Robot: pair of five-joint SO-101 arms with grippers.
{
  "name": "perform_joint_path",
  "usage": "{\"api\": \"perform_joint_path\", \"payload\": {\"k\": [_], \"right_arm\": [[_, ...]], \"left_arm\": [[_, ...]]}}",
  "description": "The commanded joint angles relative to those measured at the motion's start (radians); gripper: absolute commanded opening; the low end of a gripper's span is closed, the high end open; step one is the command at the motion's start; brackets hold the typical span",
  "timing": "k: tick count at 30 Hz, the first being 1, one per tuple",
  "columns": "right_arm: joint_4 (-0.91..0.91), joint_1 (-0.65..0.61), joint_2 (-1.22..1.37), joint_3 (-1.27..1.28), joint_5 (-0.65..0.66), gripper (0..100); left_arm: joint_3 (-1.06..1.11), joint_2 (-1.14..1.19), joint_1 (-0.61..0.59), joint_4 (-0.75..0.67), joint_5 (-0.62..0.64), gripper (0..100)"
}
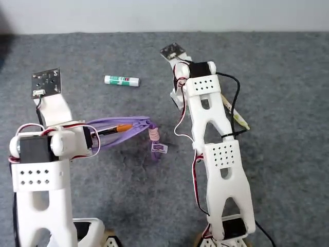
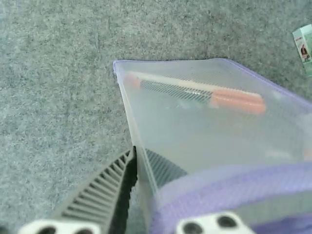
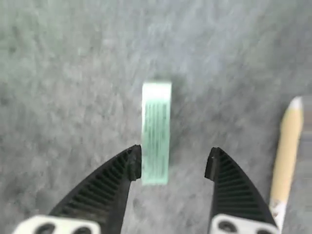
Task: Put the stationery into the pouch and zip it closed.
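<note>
The right tool [image 3: 173,160] hangs spread over the green block [image 3: 156,132] on the tabletop [image 3: 73,73], the block between its jaws, close to one, long axis across their closing line, while the left tool [image 2: 136,168] pinches the pouch [image 2: 195,136].

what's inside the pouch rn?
One orange-capped pen shows through the translucent pouch. The purple zipper band hides anything lying along the opening.
</note>
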Motion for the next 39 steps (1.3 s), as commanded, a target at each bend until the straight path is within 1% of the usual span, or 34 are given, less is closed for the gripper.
{"api": "perform_joint_path", "payload": {"k": [1, 4, 5, 6, 9, 10, 12, 13, 17, 20, 23, 26, 30, 36, 39], "right_arm": [[-0.062, -0.019, 0.019, -0.009, -0.006, 20.9], [-0.101, -0.021, 0.053, -0.009, -0.008, 20.6], [-0.102, -0.021, 0.061, -0.009, -0.008, 19.1], [-0.101, -0.022, 0.065, -0.009, -0.008, 16.1], [-0.096, -0.022, 0.061, -0.009, -0.006, 0.9], [-0.090, -0.022, 0.050, -0.009, -0.009, 0.6], [-0.039, -0.022, 0.019, -0.009, -0.008, 4.9], [-0.010, -0.024, 0.004, -0.009, -0.011, 5.0], [0.110, -0.038, -0.067, -0.011, -0.015, 0.5], [0.177, -0.044, -0.137, -0.011, -0.066, 0.8], [0.189, -0.061, -0.216, -0.002, -0.110, 0.8], [0.191, -0.081, -0.291, 0.021, -0.124, 0.8], [0.193, -0.099, -0.464, 0.169, -0.153, 0.8], [0.188, -0.137, -0.866, 0.577, -0.247, 0.8], [0.185, -0.159, -1.061, 0.718, -0.288, 0.8]], "left_arm": [[0.051, 0.006, 0.011, -0.025, -0.003, 1], [0.059, 0.005, 0.008, -0.020, -0.003, 1], [0.059, 0.005, 0.008, -0.020, -0.003, 1], [0.059, 0.005, 0.008, -0.020, -0.003, 1], [0.058, 0.005, 0.008, -0.025, -0.003, 1], [0.058, 0.005, 0.008, -0.025, -0.003, 1], [0.058, 0.005, 0.008, -0.025, -0.003, 1], [0.058, 0.005, 0.008, -0.025, -0.003, 1], [0.056, 0.005, 0.008, -0.025, -0.003, 1], [0.056, 0.008, 0.012, -0.026, -0.003, 1], [0.056, 0.011, 0.014, -0.037, -0.002, 1], [0.053, 0.011, 0.012, -0.040, -0.002, 1], [0.051, 0.012, 0.009, -0.040, -0.002, 1], [0.051, 0.012, 0.008, -0.040, -0.002, 1], [0.051, 0.012, 0.008, -0.038, -0.002, 1]]}}
